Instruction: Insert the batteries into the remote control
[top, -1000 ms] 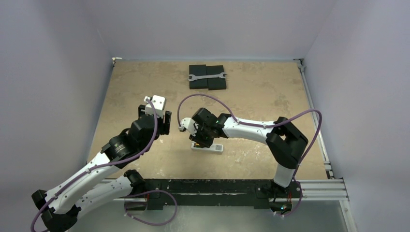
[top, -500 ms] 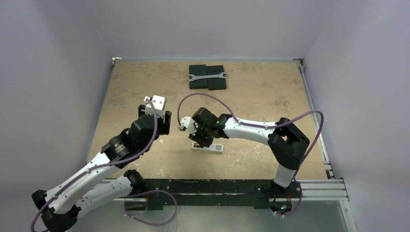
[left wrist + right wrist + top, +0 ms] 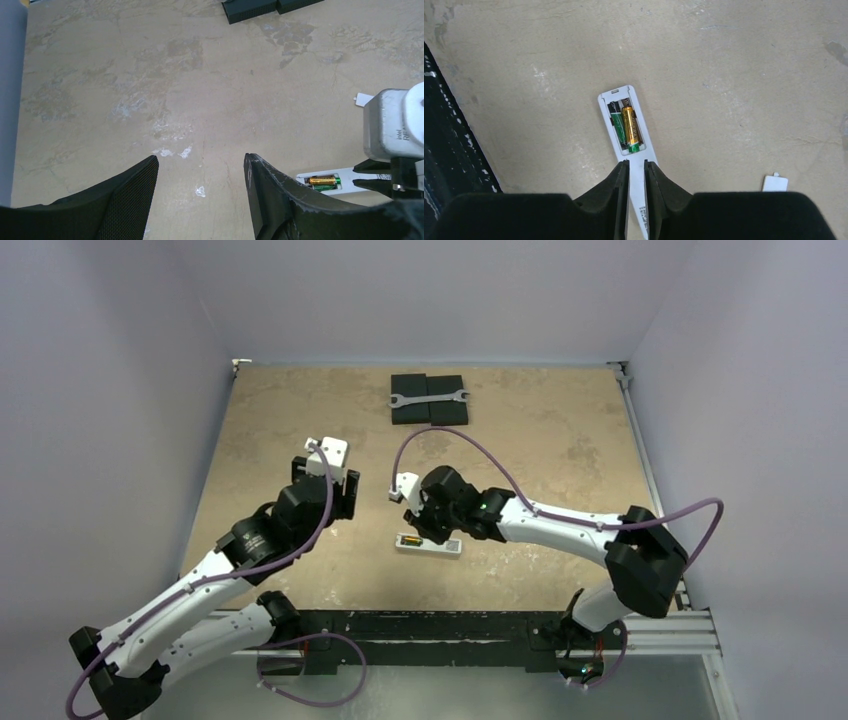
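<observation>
Now remote control (image 3: 628, 131) lies lengthwise w/ batteries (image 3: 625, 128) parallel inside.

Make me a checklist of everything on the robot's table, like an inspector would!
Surface: tan table, scuffed and stained.
Job's things: remote lies back up, compartment open, gold battery and green battery seated side by side.
Clutter: wrench on black blocks at the far edge; small white cover on the table.
Grippers: left gripper open, empty; right gripper nearly shut over the remote, holding nothing.
Cables: purple cables loop along both arms.
Surroundings: plain pale walls.
</observation>
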You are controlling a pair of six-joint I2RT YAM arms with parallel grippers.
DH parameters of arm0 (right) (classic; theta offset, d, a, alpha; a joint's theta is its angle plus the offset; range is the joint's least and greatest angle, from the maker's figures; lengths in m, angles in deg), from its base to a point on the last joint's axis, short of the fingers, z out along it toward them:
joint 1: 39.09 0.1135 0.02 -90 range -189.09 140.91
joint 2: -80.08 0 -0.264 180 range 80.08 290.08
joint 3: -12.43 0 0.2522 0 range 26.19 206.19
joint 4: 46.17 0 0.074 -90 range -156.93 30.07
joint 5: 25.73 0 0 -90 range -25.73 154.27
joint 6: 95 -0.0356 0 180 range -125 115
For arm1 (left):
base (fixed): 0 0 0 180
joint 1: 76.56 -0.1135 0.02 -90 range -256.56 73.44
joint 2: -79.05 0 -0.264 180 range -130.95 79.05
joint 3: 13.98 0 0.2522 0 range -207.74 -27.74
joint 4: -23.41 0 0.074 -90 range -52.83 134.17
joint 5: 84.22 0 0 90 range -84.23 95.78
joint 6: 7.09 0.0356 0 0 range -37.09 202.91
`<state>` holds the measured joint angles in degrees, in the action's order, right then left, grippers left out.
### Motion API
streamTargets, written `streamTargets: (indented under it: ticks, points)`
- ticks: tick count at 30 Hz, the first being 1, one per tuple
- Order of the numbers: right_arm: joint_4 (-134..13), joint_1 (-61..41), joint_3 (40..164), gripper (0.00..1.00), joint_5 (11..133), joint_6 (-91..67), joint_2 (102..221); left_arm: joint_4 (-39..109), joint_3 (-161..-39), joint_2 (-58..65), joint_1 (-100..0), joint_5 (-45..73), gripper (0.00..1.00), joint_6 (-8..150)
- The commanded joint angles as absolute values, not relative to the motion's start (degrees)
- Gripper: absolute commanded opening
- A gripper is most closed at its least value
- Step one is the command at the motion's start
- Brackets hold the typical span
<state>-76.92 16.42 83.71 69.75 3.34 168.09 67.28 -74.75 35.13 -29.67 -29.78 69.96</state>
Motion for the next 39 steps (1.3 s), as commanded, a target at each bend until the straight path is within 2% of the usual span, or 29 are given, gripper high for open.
streamTargets:
  ticks: [1,8,15,19,23,26,29,35,39]
  points:
    - [-69.6,16.7,79.6,0.23,68.7,-3.0,163.0,66.5,-75.1,34.1,-30.0,-26.5,0.64,67.8]
    - [-63.7,16.6,73.2,0.23,65.3,-11.1,156.0,66.7,-76.0,30.9,-29.9,-20.6,0.64,62.3]
    - [-62.0,16.5,69.8,0.23,61.6,-16.0,151.1,61.6,-71.1,27.6,-29.9,-13.2,0.64,55.2]
    - [-61.4,16.5,68.2,0.19,60.5,-18.5,149.8,57.8,-68.8,24.4,-29.9,-9.6,0.64,52.0]
    - [-57.3,16.5,64.5,0.25,60.7,-24.0,146.0,53.2,-66.2,22.1,-29.9,-6.8,0.66,49.1]
    - [-54.7,16.3,61.8,0.26,60.7,-27.1,143.3,50.1,-64.5,20.8,-30.0,-5.0,0.66,46.9]
    - [-54.1,16.3,60.6,0.18,60.7,-28.1,141.2,47.2,-62.7,19.9,-30.3,-3.1,0.67,44.8]
    - [-49.3,16.3,55.8,0.17,61.2,-33.9,136.8,40.3,-57.2,19.4,-35.1,3.0,0.69,41.4]
    - [-47.5,16.3,54.5,0.07,62.5,-35.9,136.9,32.1,-52.6,18.9,-38.3,10.0,0.69,39.6]
